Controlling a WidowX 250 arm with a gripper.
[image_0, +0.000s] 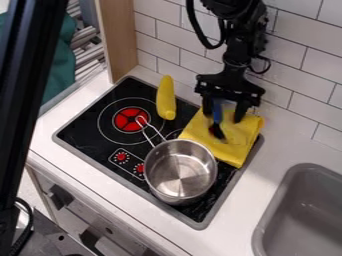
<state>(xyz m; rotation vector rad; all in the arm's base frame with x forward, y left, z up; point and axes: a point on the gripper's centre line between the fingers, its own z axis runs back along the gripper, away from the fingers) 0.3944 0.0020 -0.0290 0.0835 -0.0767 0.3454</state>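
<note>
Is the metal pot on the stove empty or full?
Empty: the metal pot stands upright, its bare, shiny bottom visible inside.

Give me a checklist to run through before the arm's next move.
1. Gripper fingers apart: ok, with the blue tool between them.
2. Tool firmly gripped: cannot tell.
3. Cloth off the stove: not ok, it lies partly over it, beneath the gripper.
4. Pot upright: ok, its handle extending toward the red burner.
5. Yellow toy apart from the pot: ok.
</note>
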